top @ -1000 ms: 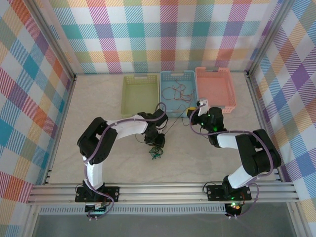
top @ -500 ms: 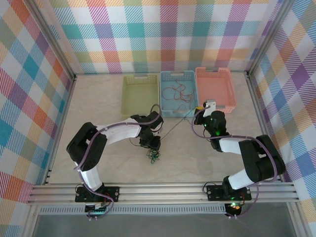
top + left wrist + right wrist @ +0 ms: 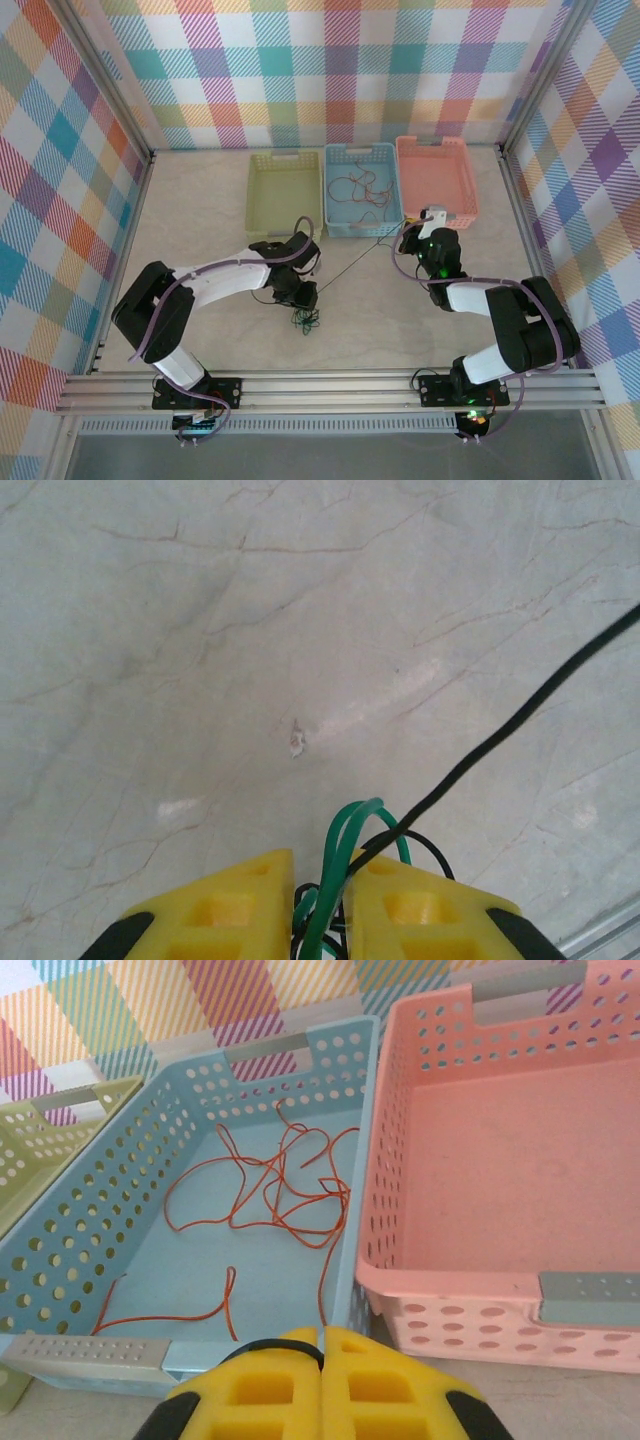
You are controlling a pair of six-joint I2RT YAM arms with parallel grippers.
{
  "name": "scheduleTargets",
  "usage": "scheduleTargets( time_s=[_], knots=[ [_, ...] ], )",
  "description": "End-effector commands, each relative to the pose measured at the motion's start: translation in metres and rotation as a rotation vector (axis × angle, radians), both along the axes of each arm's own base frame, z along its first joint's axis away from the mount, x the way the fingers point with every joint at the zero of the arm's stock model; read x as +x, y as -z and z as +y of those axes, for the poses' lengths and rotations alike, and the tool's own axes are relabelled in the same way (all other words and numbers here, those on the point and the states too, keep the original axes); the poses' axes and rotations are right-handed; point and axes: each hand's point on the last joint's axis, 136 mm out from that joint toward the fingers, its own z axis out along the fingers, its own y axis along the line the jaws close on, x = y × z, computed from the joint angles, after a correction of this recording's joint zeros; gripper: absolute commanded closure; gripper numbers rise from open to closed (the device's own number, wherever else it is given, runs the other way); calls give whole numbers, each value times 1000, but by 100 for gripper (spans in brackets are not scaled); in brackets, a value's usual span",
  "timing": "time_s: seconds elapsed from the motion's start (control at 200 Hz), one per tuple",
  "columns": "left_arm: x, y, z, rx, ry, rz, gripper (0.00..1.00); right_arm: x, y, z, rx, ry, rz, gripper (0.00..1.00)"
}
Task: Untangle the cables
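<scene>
Dark cable (image 3: 500, 735) drawn taut between both grippers; knot sits at the left end.
Left gripper (image 3: 320, 915) is clamped on the green loops (image 3: 345, 850) with that cable. Right gripper (image 3: 322, 1380) is pinched together on its far end, just in front of the blue basket (image 3: 150, 1140) holding loose orange wires (image 3: 285, 1195). The tangle (image 3: 305, 320) lies on the table (image 3: 200, 630). I'd call these wires near weightless, limp and slick, so I'd grip close to the knot and pull gently.

top: overhead | left wrist: near tabletop (image 3: 200, 630) | right wrist: near blue basket (image 3: 100, 1210)
</scene>
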Motion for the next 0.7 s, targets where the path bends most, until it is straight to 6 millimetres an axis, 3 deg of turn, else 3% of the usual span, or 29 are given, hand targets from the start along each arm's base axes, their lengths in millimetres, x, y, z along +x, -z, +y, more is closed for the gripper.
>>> scheduleTargets(
  time_s=[0.0, 0.205, 0.42, 0.695],
  knots=[
    [-17, 2, 18, 53, -21, 26, 79, 4, -20, -20, 40, 92, -65, 100],
    [-20, -9, 27, 51, -45, -7, 77, 4, -21, -23, 50, 102, -70, 100],
    [-22, -20, 34, 38, -75, -40, 65, 4, -21, -18, 47, 75, -69, 100],
    [-5, -37, 16, -4, -75, -75, 61, 6, -22, 6, 78, -56, -61, 100]
  ],
)
